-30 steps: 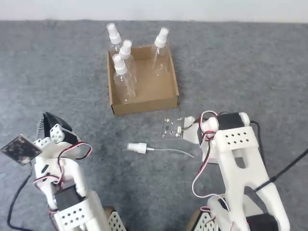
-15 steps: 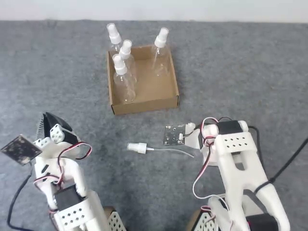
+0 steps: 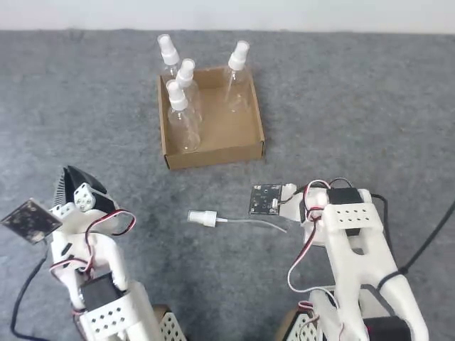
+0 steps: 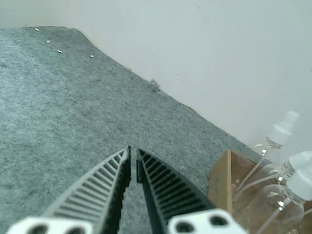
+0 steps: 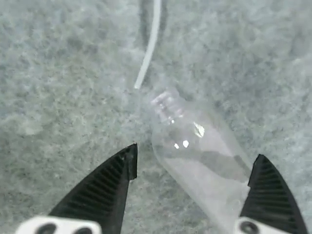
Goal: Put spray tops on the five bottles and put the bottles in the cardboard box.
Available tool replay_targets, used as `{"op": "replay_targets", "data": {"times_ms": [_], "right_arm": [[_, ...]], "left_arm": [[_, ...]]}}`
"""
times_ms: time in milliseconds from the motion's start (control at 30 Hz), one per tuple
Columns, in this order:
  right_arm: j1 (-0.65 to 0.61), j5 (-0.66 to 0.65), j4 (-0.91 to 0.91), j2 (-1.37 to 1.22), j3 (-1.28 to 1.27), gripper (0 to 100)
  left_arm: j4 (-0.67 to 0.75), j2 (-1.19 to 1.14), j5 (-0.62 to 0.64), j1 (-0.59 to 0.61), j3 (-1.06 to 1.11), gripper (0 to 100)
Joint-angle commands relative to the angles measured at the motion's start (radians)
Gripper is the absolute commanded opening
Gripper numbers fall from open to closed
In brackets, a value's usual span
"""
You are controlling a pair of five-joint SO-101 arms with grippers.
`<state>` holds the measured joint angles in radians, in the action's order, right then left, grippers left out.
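A capless clear bottle (image 5: 192, 139) lies on the grey carpet between the fingers of my open right gripper (image 5: 196, 155), nearer one finger than the other. The end of a white dip tube (image 5: 148, 53) lies just off its neck. That tube belongs to a loose spray top (image 3: 205, 217) lying in front of the cardboard box (image 3: 213, 153). Several capped bottles (image 3: 183, 117) stand at the box, one (image 3: 169, 53) at its far left corner. The right arm (image 3: 348, 227) covers its gripper from above. My left gripper (image 4: 133, 151) is shut and empty, raised at the near left (image 3: 71, 177).
A pale wall runs along the carpet's far edge. The box (image 4: 220, 183) and its capped bottles (image 4: 280, 134) lie off to one side of the left gripper. Open carpet stretches left and right of the box.
The right arm has lowered its gripper and moved a little to the right. The left arm, the loose spray top and the box have stayed put.
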<state>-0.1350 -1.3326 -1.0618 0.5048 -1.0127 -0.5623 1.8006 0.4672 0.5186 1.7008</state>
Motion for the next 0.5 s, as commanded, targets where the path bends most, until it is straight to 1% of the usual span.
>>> {"op": "replay_targets", "data": {"times_ms": [0, 100, 267, 467], "right_arm": [[0.027, 0.057, 0.019, 0.042, 0.006, 31.4], [0.018, 0.11, 0.019, 0.042, 0.006, 31.4], [0.019, 0.12, 0.056, 0.042, 0.005, 30.0], [0.018, 0.12, 0.061, -0.025, 0.006, 13.4]], "left_arm": [[-0.003, 0.003, 0.002, 0.003, -0.015, 2], [-0.003, 0.003, 0.002, 0.002, -0.015, 2], [-0.003, 0.003, 0.002, 0.002, -0.015, 2], [-0.003, 0.003, 0.002, 0.002, -0.015, 2]]}}
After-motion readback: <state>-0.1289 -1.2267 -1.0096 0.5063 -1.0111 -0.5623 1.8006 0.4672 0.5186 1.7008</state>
